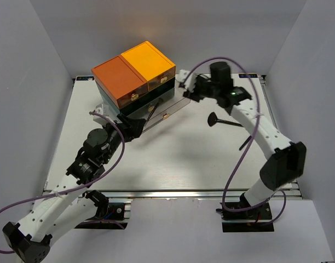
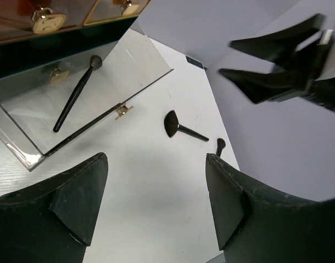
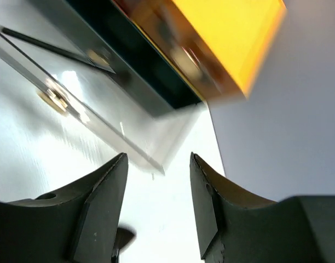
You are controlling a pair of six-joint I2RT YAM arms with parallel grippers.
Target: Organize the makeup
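At the back of the white bench (image 1: 173, 164), the drawer box (image 1: 133, 74) sits with its two orange tops glowing, close to the rear wall (image 1: 211, 27). Pale grey walls close the bench in on three sides, and a metal rail (image 1: 173, 193) runs along the near edge. The surface is bright and smooth, throwing soft shadows under both arms.

The clear bottom drawer (image 2: 140, 60) is pulled out, and there's one thin black brush (image 2: 74, 97) lying slantwise inside it. Out on the bare bench to the right, a fan brush (image 1: 225, 121) lies flat. A smaller brush (image 1: 245, 143) lies near it, just beside the right arm (image 1: 266, 142).

The left jaws hover high at the near-left end of the open drawer, spread wide, nothing between them. The right jaws hover by the drawer's right-hand corner beside the box, parted as well and holding nothing.
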